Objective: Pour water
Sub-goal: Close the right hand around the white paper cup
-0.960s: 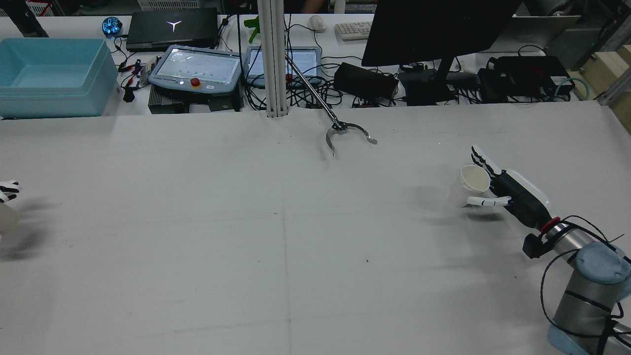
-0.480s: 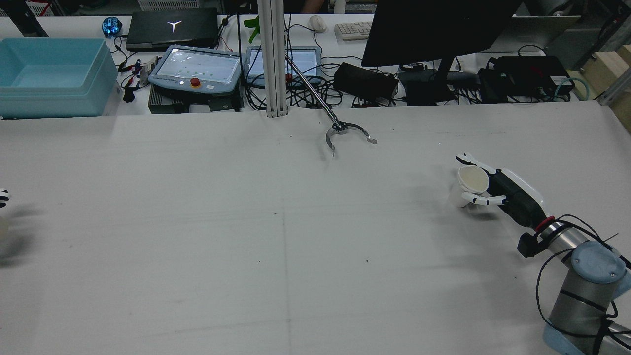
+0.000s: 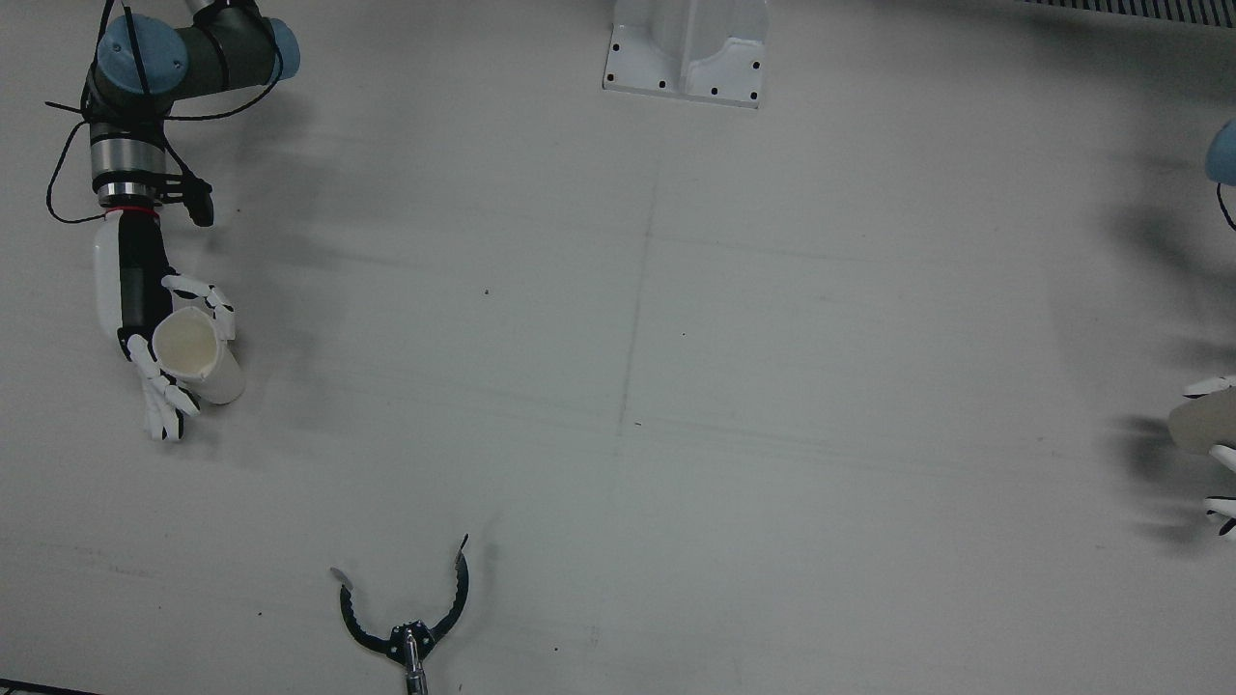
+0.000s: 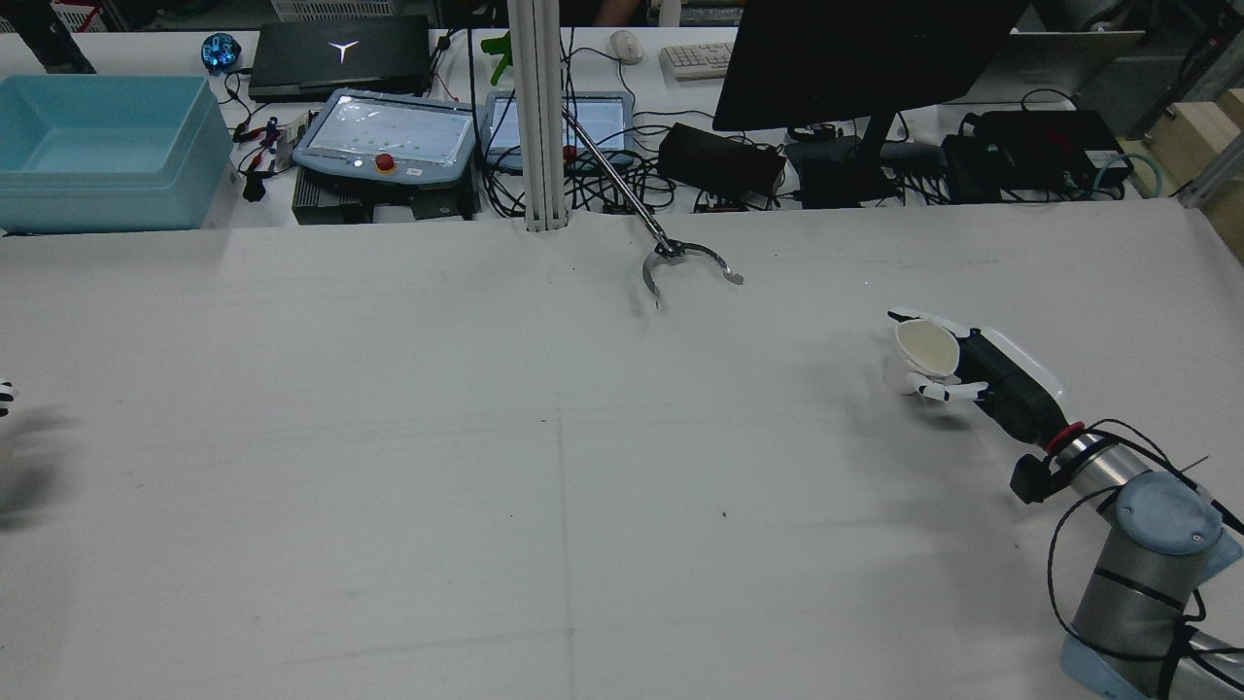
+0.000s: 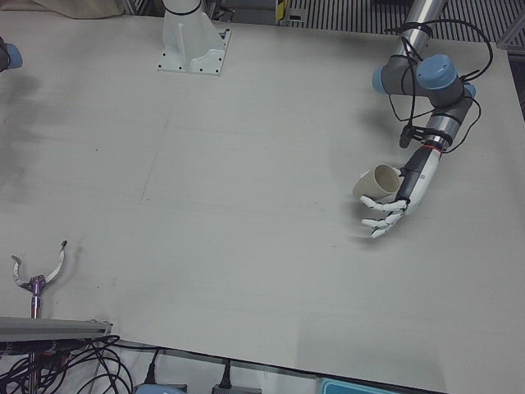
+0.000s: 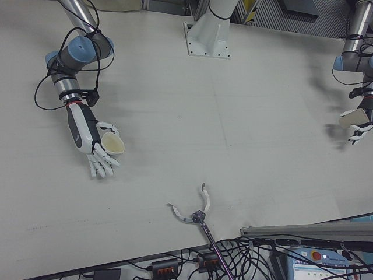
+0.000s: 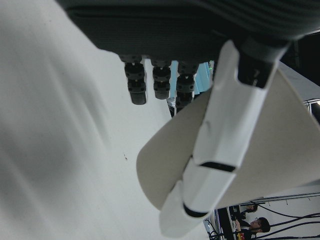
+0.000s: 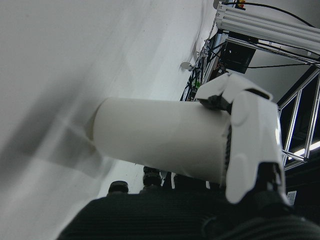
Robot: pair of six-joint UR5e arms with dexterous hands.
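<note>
Both hands, right hand (image 4: 982,374) and left hand (image 5: 392,205), seemingly hold cups

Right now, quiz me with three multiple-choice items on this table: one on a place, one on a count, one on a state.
1. Where does the grabber claw lie?
A. Mid-table, near the operators' edge
B. Beside the right hand
C. In the blue bin

2. How many paper cups are held?
A. None
B. One
C. Two

3. How is the right hand's cup held?
A. Upside down
B. Mouth upward
C. Flat on the table

Answers:
1 A, it sits alone at that edge.
2 C, right hand and left hand each hold one.
3 B, its open mouth shows from above.
</note>
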